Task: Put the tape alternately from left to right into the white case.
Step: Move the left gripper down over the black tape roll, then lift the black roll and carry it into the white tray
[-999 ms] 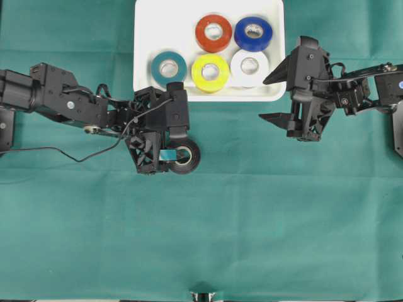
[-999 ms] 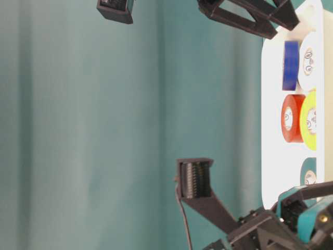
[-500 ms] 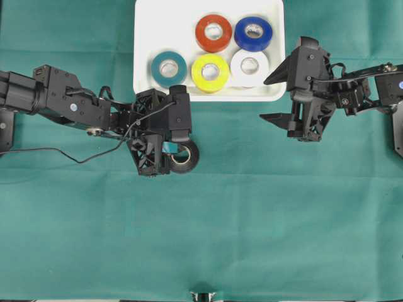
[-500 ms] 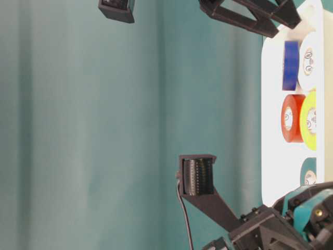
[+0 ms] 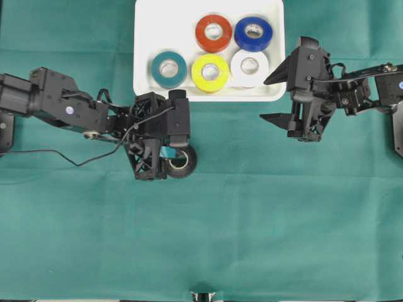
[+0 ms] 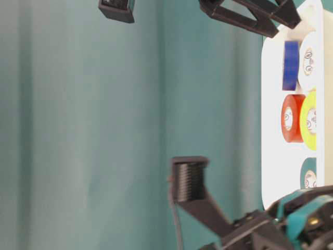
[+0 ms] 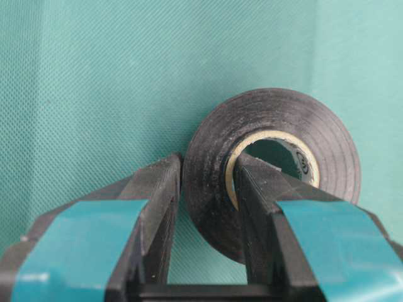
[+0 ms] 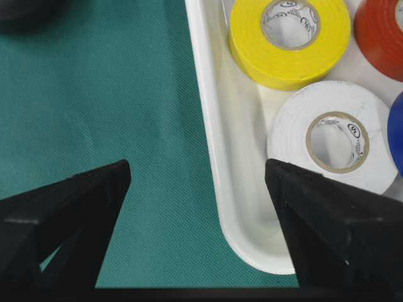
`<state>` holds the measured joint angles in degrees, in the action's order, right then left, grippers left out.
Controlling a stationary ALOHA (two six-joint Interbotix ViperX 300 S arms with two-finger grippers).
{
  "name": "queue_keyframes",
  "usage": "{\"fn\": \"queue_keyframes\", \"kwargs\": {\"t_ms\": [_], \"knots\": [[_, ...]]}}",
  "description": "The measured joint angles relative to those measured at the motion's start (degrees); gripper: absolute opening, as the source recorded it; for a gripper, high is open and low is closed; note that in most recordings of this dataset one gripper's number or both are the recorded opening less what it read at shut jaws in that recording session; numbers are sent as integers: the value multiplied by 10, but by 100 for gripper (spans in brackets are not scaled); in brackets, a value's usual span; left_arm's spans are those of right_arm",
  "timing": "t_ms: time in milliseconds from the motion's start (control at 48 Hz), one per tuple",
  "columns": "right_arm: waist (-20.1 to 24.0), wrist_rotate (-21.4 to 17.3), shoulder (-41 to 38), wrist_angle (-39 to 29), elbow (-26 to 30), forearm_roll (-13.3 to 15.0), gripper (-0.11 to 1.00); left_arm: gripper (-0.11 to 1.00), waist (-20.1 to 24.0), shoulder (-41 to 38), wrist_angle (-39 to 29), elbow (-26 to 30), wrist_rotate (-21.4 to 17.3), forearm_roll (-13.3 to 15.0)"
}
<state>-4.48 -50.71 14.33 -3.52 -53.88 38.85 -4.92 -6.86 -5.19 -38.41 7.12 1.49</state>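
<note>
A: Seen from overhead, the left gripper (image 5: 169, 162) is clamped on the black roll (image 5: 181, 162) of tape, one finger (image 7: 264, 207) inside the pale cardboard core and the other pressed against the outer wall.

B: And where is that roll?

A: On the green cloth (image 5: 252, 220), just in front of the white case (image 5: 143, 38) and outside it (whether it is lifted clear of the cloth cannot be told).

B: What lies in the case?

A: Five rolls, all flat. The red-orange roll (image 5: 213, 33) and the blue roll (image 5: 253, 33) sit side by side in the far row; the teal roll (image 5: 169, 69), the yellow roll (image 5: 210, 73) and the white roll (image 5: 250, 67) line up nearer the front rim, yellow touching white.

B: The other arm?

A: The right gripper (image 5: 286, 97) hangs just off the case's right front corner, its jaws spread wide with nothing between them. Its wrist view looks down on that rounded corner, the white roll just inside.
</note>
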Motion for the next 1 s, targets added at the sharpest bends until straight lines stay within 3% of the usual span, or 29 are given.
{"fn": "queue_keyframes", "kwargs": {"t_ms": [354, 708, 999], "knots": [[0, 0, 0, 0, -1, 0, 67, 24, -2, 94, -76, 0, -4, 0], [0, 0, 0, 2, -1, 0, 67, 24, 12, 120, -87, -6, -5, -1], [0, -1, 0, 2, -2, 0, 67, 24, 89, 120, -87, -14, -35, -1]]}}
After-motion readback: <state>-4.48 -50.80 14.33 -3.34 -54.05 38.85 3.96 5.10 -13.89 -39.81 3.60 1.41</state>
